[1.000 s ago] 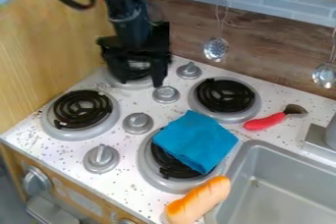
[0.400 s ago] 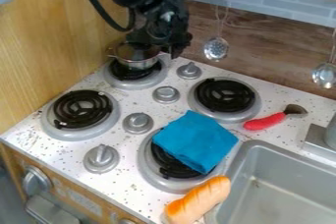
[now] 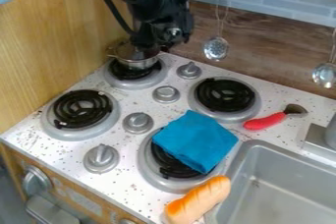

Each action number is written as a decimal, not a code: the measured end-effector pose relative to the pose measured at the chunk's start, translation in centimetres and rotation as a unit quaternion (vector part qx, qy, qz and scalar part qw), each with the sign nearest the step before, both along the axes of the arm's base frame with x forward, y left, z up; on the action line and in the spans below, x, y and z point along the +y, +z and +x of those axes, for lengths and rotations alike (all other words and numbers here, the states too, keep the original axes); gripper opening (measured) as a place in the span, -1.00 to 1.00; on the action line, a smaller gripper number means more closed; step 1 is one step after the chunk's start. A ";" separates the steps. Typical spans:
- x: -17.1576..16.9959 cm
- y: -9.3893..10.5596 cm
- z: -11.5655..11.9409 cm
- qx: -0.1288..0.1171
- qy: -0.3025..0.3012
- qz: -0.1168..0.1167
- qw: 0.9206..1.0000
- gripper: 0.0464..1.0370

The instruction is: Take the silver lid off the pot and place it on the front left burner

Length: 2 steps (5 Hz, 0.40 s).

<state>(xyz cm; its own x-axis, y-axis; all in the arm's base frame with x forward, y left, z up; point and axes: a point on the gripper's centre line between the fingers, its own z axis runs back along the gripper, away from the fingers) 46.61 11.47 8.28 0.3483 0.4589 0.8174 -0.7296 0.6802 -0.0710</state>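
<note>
I am one black gripper [image 3: 164, 40], hanging over the upper left of the stovetop [image 3: 125, 99], right by one small metal pot [image 3: 139, 64]. Whether my jaws are open or closed, or have hold of the pot, I cannot tell.

I count four burners: the pot sits over the first [image 3: 134, 83], at the upper left; the second [image 3: 80, 111] lies nearer the front edge, the third [image 3: 225, 96] to the right, and the fourth [image 3: 172, 185] is partly covered by one folded blue cloth [image 3: 195, 139]. Four grey knobs rise among them: one [image 3: 189, 70], two [image 3: 166, 95], three [image 3: 138, 123], four [image 3: 101, 158].

One utensil with a red handle [image 3: 265, 121] lies flat beside the third burner. One toy bread roll [image 3: 198, 200] rests near the fourth burner, at the corner of the one grey sink [image 3: 287, 186]. Two metal utensils hang by the wall, one [image 3: 216, 49] nearer me, one [image 3: 324, 75] at the right edge.
</note>
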 end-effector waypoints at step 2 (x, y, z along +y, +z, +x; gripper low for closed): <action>2.1 -1.1 0.8 -0.043 0.064 0.051 0.996 0.93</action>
